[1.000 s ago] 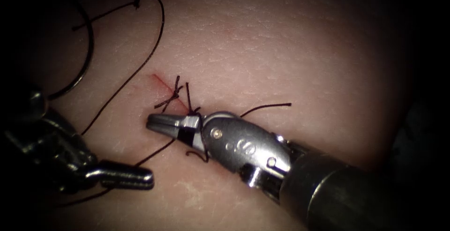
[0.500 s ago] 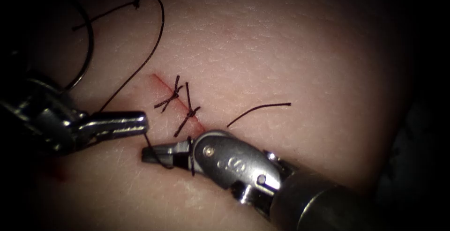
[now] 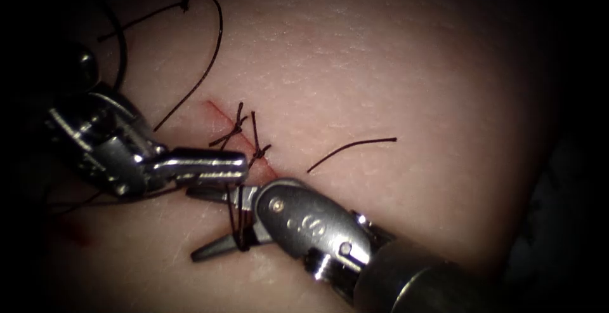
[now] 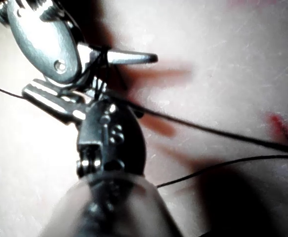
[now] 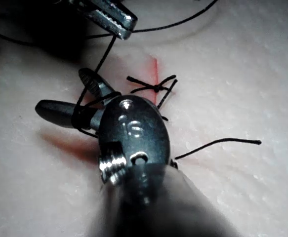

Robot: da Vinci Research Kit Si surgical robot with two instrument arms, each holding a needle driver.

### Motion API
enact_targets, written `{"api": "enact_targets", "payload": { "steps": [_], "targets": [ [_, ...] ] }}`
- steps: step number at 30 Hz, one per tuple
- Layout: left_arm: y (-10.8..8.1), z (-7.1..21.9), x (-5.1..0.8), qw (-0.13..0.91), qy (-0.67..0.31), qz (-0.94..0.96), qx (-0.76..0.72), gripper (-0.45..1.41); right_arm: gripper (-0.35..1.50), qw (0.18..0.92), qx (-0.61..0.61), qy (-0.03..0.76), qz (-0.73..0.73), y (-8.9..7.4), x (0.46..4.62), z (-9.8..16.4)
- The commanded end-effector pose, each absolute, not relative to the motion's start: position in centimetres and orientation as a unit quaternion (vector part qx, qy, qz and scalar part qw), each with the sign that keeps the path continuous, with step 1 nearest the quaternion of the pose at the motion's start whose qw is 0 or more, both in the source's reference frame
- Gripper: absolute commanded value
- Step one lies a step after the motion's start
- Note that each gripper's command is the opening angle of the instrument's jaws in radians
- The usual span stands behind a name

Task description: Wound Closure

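jaws wide apart on the right tool [image 3: 212, 221] — we see thread [image 3: 236, 221] wound round them near the hinge, nothing pinched between them. our left tool [image 3: 212, 166] has its jaws closed on that thread, tip just above the right tool, left of the cut [image 3: 219, 111]. two knotted stitches [image 3: 244, 132] sit across the cut on the tissue [image 3: 380, 65]. a cut end of thread [image 3: 352, 148] lies to the right. needle [image 3: 117, 53] — lying far left on the tissue, held by neither tool.
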State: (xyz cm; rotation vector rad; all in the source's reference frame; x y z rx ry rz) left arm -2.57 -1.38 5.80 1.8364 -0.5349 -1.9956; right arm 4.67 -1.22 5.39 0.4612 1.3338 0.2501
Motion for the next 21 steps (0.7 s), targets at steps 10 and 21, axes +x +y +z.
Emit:
{"api": "enact_targets", "payload": {
  "steps": [10, 21],
  "targets": [
    [-1.27, 6.14, -2.63, 0.194, -0.173, -0.716, 0.648, -0.45, 0.84, 0.727, 0.208, 0.643, 0.122, -1.33, 4.67, 5.41],
    [-1.34, 6.74, -2.68, 0.197, -0.148, -0.741, 0.625, -0.45, 0.81, 0.657, 0.220, 0.707, 0.141, -1.40, 4.57, 5.38]
  ]
}}
